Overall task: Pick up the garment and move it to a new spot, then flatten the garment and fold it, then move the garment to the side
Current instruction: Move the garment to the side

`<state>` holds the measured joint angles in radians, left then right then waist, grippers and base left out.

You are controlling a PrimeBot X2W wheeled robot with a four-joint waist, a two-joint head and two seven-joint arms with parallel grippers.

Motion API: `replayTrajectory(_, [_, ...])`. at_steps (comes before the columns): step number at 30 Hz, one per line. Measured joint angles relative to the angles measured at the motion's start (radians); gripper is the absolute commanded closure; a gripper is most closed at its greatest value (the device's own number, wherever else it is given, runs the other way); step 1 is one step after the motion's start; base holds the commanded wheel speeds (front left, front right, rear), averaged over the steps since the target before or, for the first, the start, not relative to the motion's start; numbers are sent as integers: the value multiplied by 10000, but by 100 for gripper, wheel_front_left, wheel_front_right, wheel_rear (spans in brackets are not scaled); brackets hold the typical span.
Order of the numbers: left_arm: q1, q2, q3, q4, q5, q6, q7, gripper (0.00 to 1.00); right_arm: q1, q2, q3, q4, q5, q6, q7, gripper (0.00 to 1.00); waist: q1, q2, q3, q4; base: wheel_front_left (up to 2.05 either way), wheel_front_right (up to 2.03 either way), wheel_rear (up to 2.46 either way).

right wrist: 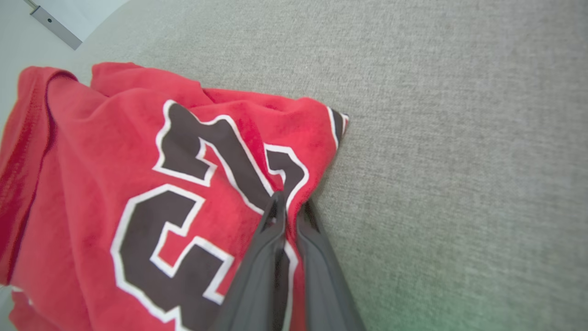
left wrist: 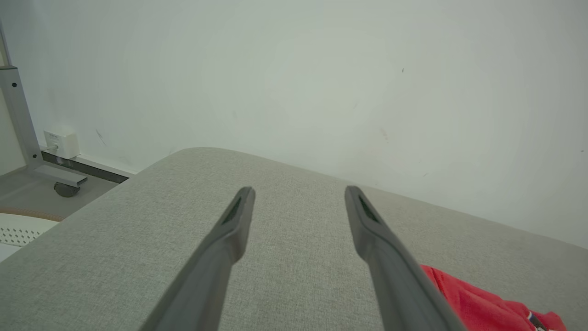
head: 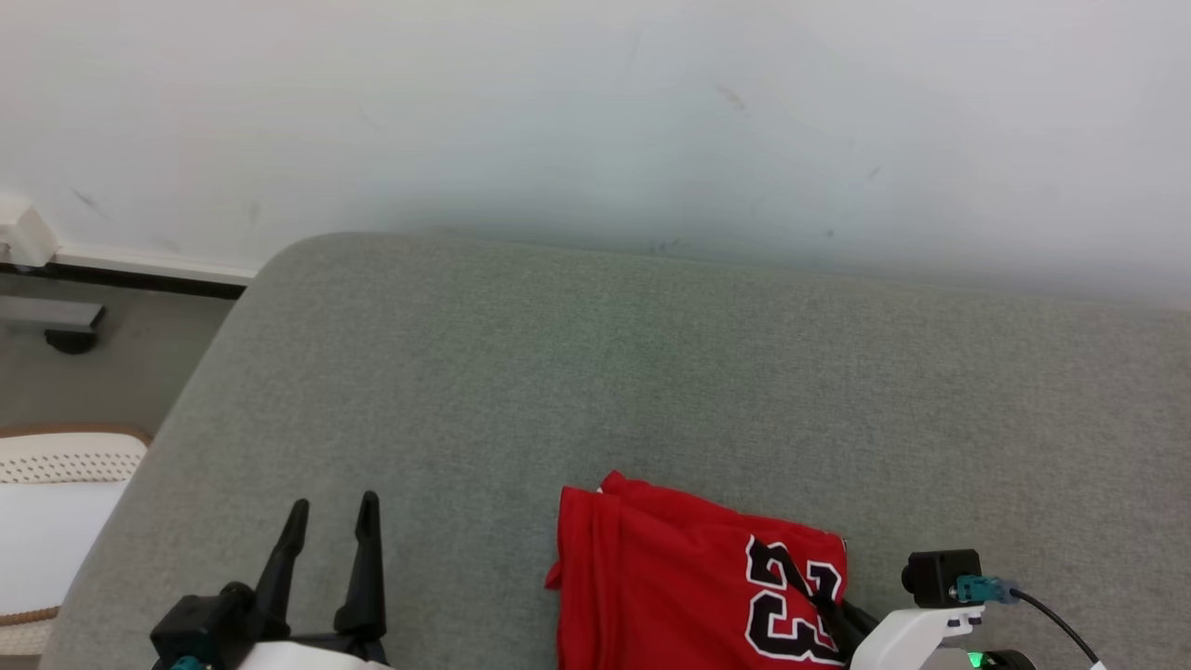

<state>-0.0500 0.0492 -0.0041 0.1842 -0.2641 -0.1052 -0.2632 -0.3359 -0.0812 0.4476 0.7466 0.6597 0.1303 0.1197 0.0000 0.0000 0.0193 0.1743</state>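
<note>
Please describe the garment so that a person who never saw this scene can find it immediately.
Start from the grey fabric surface in front of the white wall. Near its front edge, toward the right, lies a crumpled red jersey, pinched by the right gripper. It is the one red thing there, with black numerals outlined in white.

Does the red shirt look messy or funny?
Yes. The red jersey lies rumpled on the grey cushion, close to the robot, with its number creased across a fold. The right gripper pinches its edge. Nothing looks torn or spilled.
</note>
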Motion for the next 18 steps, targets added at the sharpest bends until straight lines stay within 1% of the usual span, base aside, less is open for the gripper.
replayTrajectory(5, [8,-2,-15,-42,0,0,0,0,-4,-69,40,-25,48,2,-372,100,0,0,-118,-174,0,0,0])
replayTrajectory(9, [90,-2,-59,-128,38,-33,0,0,-188,-125,4,-184,71,2,-907,100,0,0,-190,-453,0,0,0])
replayTrajectory(13, [92,-2,-192,-268,79,-82,0,0,-412,-228,-178,-299,92,2,-1392,100,0,0,-225,-877,0,0,0])
replayTrajectory(18, [84,-2,-403,-466,104,-88,0,0,-611,-462,-451,-389,104,2,-1657,100,0,0,-248,-1586,0,0,0])
